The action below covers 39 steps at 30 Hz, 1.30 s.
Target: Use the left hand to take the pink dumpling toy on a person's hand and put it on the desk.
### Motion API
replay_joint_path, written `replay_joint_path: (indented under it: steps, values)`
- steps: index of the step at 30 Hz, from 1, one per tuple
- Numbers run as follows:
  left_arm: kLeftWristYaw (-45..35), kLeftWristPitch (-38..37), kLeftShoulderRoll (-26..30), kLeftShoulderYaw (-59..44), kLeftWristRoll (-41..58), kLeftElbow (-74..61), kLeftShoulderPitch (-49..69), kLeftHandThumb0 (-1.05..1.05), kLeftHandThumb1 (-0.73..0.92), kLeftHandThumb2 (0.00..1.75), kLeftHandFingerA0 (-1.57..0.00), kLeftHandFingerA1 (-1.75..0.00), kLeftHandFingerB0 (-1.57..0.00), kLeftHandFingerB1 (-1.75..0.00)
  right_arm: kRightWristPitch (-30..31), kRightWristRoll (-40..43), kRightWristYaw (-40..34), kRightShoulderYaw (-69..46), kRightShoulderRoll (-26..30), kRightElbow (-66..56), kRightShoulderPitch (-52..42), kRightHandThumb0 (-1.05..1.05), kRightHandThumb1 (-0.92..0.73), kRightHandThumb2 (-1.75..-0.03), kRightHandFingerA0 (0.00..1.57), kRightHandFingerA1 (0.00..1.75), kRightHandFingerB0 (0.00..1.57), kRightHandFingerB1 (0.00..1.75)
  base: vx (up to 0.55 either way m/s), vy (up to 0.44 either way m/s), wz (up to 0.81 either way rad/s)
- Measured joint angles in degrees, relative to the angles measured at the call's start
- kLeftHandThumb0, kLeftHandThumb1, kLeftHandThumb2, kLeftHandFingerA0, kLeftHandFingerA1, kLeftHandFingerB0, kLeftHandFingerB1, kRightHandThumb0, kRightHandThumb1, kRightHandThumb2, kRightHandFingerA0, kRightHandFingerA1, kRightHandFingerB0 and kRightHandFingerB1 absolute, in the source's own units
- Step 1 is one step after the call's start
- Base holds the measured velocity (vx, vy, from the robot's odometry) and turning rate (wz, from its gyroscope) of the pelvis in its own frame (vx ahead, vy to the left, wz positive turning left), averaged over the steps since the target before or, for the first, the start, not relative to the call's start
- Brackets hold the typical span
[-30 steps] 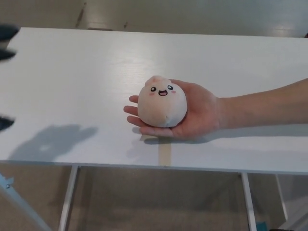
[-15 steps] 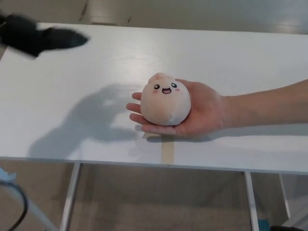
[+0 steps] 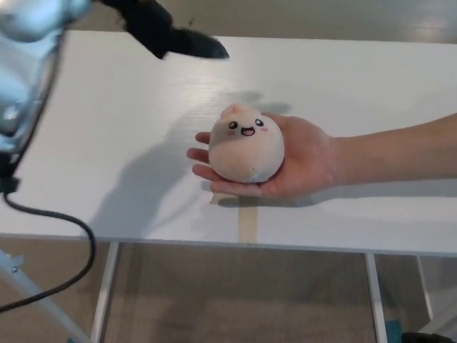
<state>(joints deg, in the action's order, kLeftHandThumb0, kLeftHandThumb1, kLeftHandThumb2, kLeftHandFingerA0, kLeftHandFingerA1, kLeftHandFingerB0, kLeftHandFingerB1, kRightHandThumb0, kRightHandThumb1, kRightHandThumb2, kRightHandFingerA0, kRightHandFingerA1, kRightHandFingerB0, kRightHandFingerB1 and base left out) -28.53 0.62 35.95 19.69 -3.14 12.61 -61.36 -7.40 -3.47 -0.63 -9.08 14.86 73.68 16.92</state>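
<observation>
The pink dumpling toy [image 3: 246,151] rests on a person's palm [image 3: 303,163], well apart from the left hand [image 3: 168,32]; its fingers' [image 3: 203,48] state is unclear.

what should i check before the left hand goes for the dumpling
1. Pink dumpling toy sits on the person's hand: ok.
2. Toy top uncovered for a grasp: ok.
3. Left hand above the toy: not ok, it is up and to the left.
4. Left hand empty: ok.
5. Fingers apart enough for the toy: cannot tell, blurred.
6. Bare desk beside the palm for placing: ok.
</observation>
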Motion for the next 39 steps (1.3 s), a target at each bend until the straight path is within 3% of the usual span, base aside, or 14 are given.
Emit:
replay_joint_path:
  steps: [3,4,5,6,18,31,32,35,36,37,38,39]
  values:
    - [0.0,1.1,-1.5,3.6,-2.6,2.9,-1.6,-0.72,0.40,0.73,-0.18,-0.38,-0.10,-0.35,0.0,0.0,0.0,0.0,0.0,0.0,0.2,-0.20,-0.68,-0.60,0.61,0.46,0.51,0.42,0.00,0.000,0.00]
    - [0.0,1.6,-2.3,5.6,-4.0,4.6,-2.2,-0.71,0.46,0.55,-0.21,-0.30,-0.15,-0.27,0.0,0.0,0.0,0.0,0.0,0.0,0.2,-0.20,-0.68,-0.60,0.61,0.46,0.51,0.42,0.00,0.000,0.00]
    - [0.0,2.3,-3.3,7.5,-5.5,6.1,-2.5,-0.71,0.46,0.55,-0.21,-0.30,-0.15,-0.27,0.0,0.0,0.0,0.0,0.0,0.0,0.3,-0.20,-0.68,-0.60,0.61,0.46,0.51,0.42,0.00,0.000,0.00]
    - [0.0,2.5,-3.6,8.4,-6.2,6.7,-2.6,-0.34,0.14,0.80,0.00,-0.48,0.00,-0.47,0.0,0.0,0.0,0.0,0.1,0.0,0.3,-0.20,-0.68,-0.60,0.60,0.46,0.51,0.42,0.00,0.000,0.00]
    - [0.0,7.6,-10.1,20.2,-17.6,16.4,-3.6,-0.34,0.14,0.80,0.00,-0.49,0.00,-0.47,0.0,0.0,0.4,0.1,0.2,0.0,0.6,-0.21,-0.68,-0.60,0.59,0.45,0.50,0.41,0.00,0.000,0.00]
    - [1.0,9.8,-14.0,22.8,-26.9,21.1,-2.2,-0.33,0.15,0.80,-0.01,-0.48,-0.01,-0.47,0.0,0.0,0.8,0.2,0.4,0.1,0.6,-0.21,-0.68,-0.60,0.58,0.44,0.50,0.41,0.00,0.000,0.00]
    - [1.0,9.8,-14.2,22.8,-27.3,21.1,-2.0,-0.67,0.44,0.55,-0.19,-0.30,-0.16,-0.28,0.0,0.0,0.9,0.2,0.4,0.1,0.6,-0.21,-0.68,-0.60,0.58,0.44,0.50,0.41,0.00,0.000,0.00]
    - [1.1,9.9,-14.8,22.6,-28.6,21.0,-1.1,-0.67,0.44,0.55,-0.21,-0.30,-0.18,-0.28,0.0,0.0,1.0,0.2,0.4,0.1,0.6,-0.21,-0.68,-0.60,0.58,0.44,0.50,0.41,0.00,0.000,0.00]
    - [1.1,9.9,-14.8,22.6,-28.6,21.0,-1.1,-0.70,0.39,0.70,-0.20,-0.37,-0.17,-0.36,0.0,0.0,1.0,0.2,0.4,0.1,0.6,-0.21,-0.68,-0.60,0.58,0.44,0.50,0.41,0.00,0.000,0.00]
    - [1.1,9.9,-14.9,22.5,-29.0,21.0,-0.9,-0.70,0.39,0.70,-0.20,-0.37,-0.17,-0.36,0.0,0.0,1.0,0.2,0.4,0.1,0.7,-0.21,-0.68,-0.60,0.58,0.44,0.50,0.41,0.00,0.000,0.00]
    - [1.1,9.9,-15.0,22.3,-29.4,21.0,-0.7,-0.61,0.48,0.55,-0.36,-0.34,-0.29,-0.31,0.0,0.0,1.0,0.2,0.4,0.1,0.7,-0.21,-0.68,-0.60,0.58,0.44,0.50,0.41,0.00,0.000,0.00]
    - [1.1,9.9,-15.1,22.2,-29.6,21.0,-0.6,-0.61,0.48,0.55,-0.36,-0.34,-0.29,-0.31,0.0,0.0,1.1,0.2,0.4,0.1,0.7,-0.21,-0.68,-0.60,0.58,0.44,0.50,0.41,0.00,0.000,0.00]
